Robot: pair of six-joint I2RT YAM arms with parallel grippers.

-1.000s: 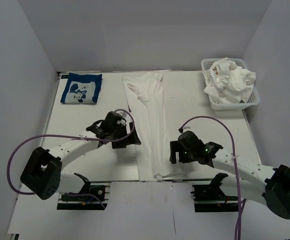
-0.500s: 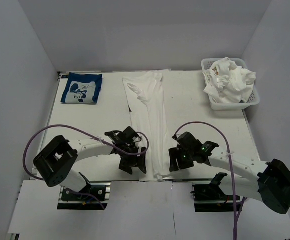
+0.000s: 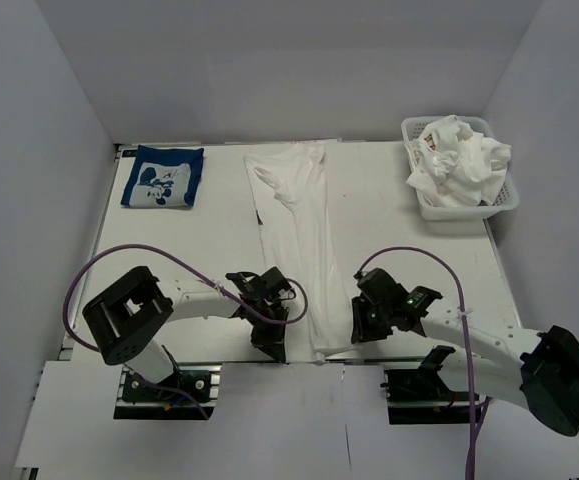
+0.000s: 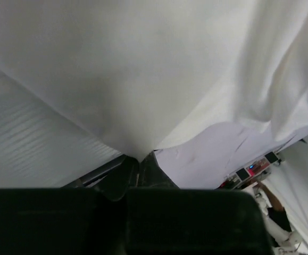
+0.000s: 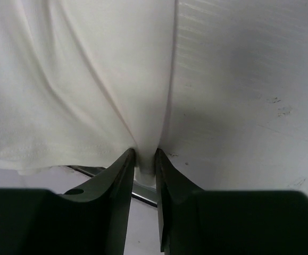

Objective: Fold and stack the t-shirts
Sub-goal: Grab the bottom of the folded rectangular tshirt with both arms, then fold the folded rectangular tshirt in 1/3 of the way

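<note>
The white t-shirt (image 3: 299, 240) lies on the table as a long narrow strip running from the back to the near edge. My left gripper (image 3: 272, 343) is at the strip's near left corner and is shut on the cloth (image 4: 143, 79), which bunches into the closed jaws (image 4: 139, 162). At the near right corner, my right gripper (image 3: 357, 322) pinches a fold of the shirt's edge (image 5: 79, 79) between its narrow-set fingers (image 5: 144, 159). The navy t-shirt (image 3: 162, 176) with a white cartoon print lies folded at the back left.
A white basket (image 3: 466, 210) heaped with crumpled white clothes stands at the back right. The table (image 3: 189, 250) is white, and its near edge runs close by both grippers. Purple cables loop over each arm.
Both arms have moved to the near end of the white t-shirt. Their jaws, open earlier, have closed on its two near corners.
</note>
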